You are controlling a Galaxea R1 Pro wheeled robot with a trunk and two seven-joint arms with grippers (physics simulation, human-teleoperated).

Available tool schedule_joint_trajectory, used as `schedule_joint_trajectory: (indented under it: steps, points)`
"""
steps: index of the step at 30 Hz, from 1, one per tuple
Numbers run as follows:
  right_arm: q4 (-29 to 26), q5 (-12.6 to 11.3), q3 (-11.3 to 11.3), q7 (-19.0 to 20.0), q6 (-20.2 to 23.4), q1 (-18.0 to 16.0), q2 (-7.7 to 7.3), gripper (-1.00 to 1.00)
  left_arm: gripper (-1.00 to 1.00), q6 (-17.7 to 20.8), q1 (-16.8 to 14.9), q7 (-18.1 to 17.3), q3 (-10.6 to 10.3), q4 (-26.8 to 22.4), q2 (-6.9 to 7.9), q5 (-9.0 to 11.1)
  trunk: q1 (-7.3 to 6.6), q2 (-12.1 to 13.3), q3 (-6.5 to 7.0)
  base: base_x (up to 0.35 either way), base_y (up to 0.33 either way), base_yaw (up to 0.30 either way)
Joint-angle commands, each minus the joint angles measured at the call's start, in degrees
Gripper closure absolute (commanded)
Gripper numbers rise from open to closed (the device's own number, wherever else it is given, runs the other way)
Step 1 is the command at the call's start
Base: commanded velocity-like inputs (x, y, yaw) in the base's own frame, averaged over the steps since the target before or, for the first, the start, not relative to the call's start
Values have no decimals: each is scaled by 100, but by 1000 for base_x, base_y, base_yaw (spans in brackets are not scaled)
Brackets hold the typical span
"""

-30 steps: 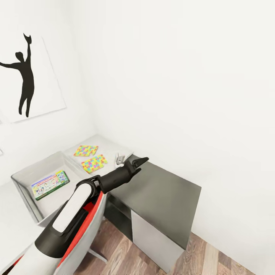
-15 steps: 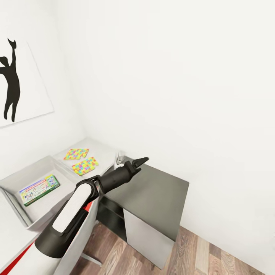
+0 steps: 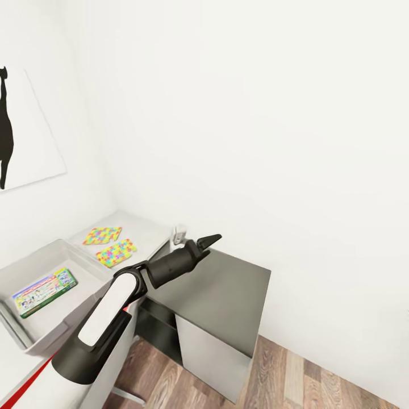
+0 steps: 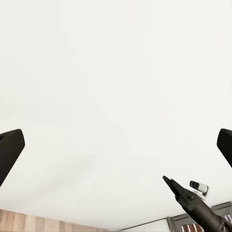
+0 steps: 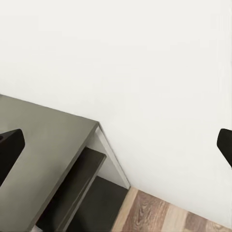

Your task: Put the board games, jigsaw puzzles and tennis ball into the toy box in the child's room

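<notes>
Head view: looking down on the pale table [image 3: 149,232] at the left, and finding the toy box [image 3: 85,258] standing on it with its open top up. Seeing one board game [image 3: 44,291], the small blue colourful one, lying flat on the bin's floor, face up, with its long axis running from lower left to upper right, roughly along the bin's length. Noting the two jigsaw puzzles [image 3: 102,235] [image 3: 116,252] lying flat on the table beyond the bin, just beside each other and apart from it, corners pointing toward the wall. Catching a small white device [image 3: 179,233] on the left gripper's wrist. Watching the left gripper [image 3: 204,243] hanging above the dark cabinet's top, pointing away from the toy box toward the white wall, touching nothing. Turning to the right wrist view: jaws of the right gripper [image 5: 116,145] spread wide, holding nothing, with the cabinet's top, its open shelf and the wooden floor [image 5: 164,212] beyond. Turning to the left wrist view: jaws of the left gripper [image 4: 116,145] likewise spread wide and empty, facing the bare wall, with the right gripper [image 4: 175,186] and a white device [image 4: 198,187] low in that picture.
</notes>
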Motion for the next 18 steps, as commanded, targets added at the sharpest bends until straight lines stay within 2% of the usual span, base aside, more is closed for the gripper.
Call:
schedule_joint_trajectory:
  steps: [1, 7, 18]
  points:
    - [-5, 58, -5, 58, 45, -12, 0, -100, -100, 2, -6, 52, -4, -8, 4, 60, 4, -12, -4, -7, 0, -108]
    - [-5, 58, 42, 58, 45, -12, 30, -100, -100, 3, -9, 52, -10, -9, 0, 62, 4, -12, 48, -89, 0, -104]
    - [-6, 55, 62, 58, 51, -13, 43, -100, -100, 6, -10, 64, -18, -9, -118, 47, 4, -12, 143, -230, 0, -103]
